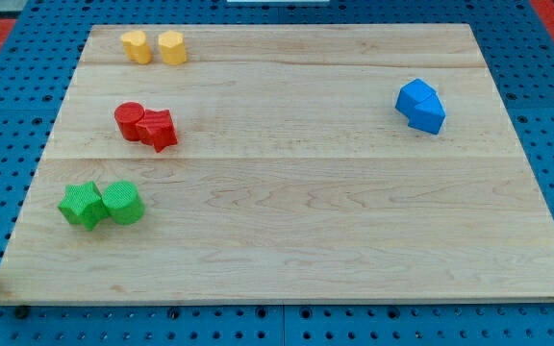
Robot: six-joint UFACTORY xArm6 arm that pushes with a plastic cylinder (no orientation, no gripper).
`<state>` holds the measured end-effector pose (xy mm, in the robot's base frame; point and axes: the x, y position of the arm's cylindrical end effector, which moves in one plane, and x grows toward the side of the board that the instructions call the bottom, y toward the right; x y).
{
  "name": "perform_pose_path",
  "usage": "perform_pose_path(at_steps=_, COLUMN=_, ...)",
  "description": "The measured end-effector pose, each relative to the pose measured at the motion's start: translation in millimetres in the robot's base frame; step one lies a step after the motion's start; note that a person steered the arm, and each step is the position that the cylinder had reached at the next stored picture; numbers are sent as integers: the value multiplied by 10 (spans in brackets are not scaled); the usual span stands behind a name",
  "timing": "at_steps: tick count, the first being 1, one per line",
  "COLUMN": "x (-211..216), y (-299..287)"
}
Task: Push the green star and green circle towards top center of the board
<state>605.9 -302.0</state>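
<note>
Our tip is only partly in view, so we cannot tell its state. The green star (83, 205) touches the green circle (123, 203) at the board's (306, 192) lower left. Nothing started, we judge; next, get below them and push up-right.

The board (306, 192) is pale, smooth wood with visible grain — the green star (83, 205) looks matt plastic.
</note>
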Motion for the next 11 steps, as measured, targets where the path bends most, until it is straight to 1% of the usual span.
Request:
perform_pose_path(at_steps=1, x=-403, y=235)
perform_pose_path(at_steps=2, x=-703, y=381)
perform_pose_path(at_steps=3, x=-852, y=449)
perform_pose_path(at_steps=5, x=-891, y=1473)
perform_pose_path(at_steps=6, x=-889, y=1793)
perform_pose_path(at_steps=7, x=-582, y=1742)
perform_pose_path(at_steps=8, x=-526, y=1752)
perform_pose_path(at_steps=9, x=-634, y=1909)
perform_pose_path(at_steps=10, x=-853, y=2150)
perform_pose_path(at_steps=11, x=-905, y=2244)
